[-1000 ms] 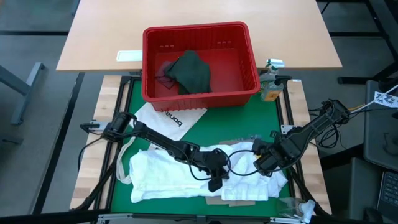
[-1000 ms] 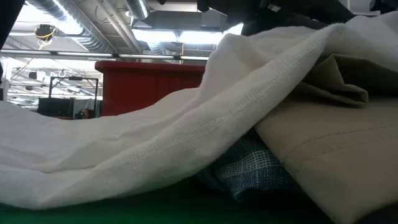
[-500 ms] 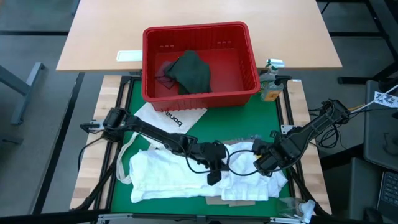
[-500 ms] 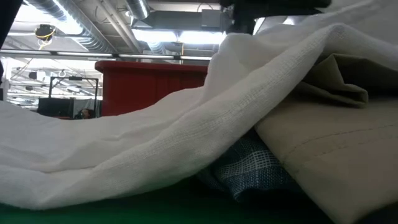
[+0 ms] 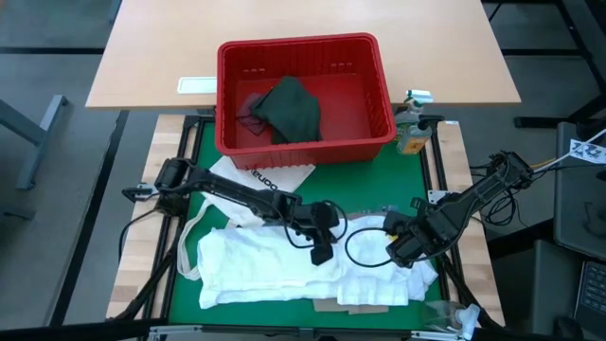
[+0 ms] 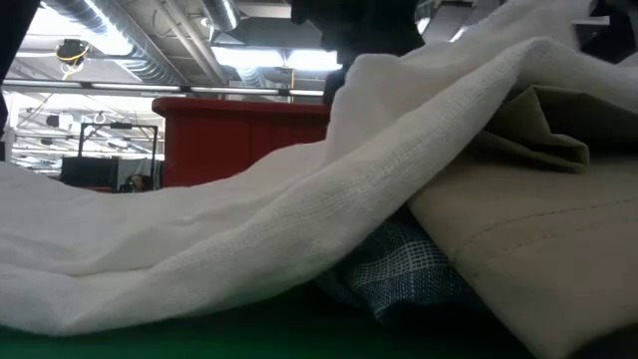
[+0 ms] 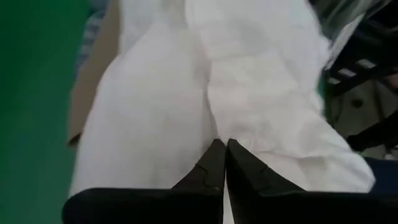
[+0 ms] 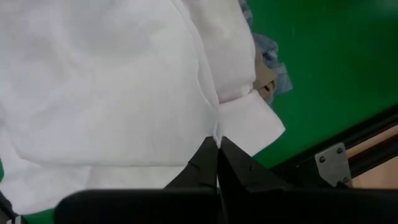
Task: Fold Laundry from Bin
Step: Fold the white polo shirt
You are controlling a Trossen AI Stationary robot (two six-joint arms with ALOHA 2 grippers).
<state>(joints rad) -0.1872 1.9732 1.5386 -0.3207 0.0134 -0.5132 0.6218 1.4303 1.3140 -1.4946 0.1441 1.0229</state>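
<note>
White cotton fills most of what we see: the large white shirt (image 5: 284, 270) lies spread over the green mat (image 5: 350, 185) at the near side of the table, its left part flat, its right part bunched. At the far left we note the white tote bag (image 5: 260, 180) with black lettering, partly under the left arm. Our left gripper (image 5: 320, 254) sits over the shirt's middle, its fingers (image 7: 214, 165) pressed together on a crease of the white cloth. Behind, the red bin (image 5: 305, 95) stands at the mat's far edge with a dark green-grey top (image 5: 289, 109) inside. Further right, our right gripper (image 5: 402, 251) pinches the shirt's edge by a corner, fingers (image 8: 208, 163) closed. Low down, a tan shirt (image 6: 538, 239) and blue-striped cloth (image 6: 404, 269) lie under the white one.
</note>
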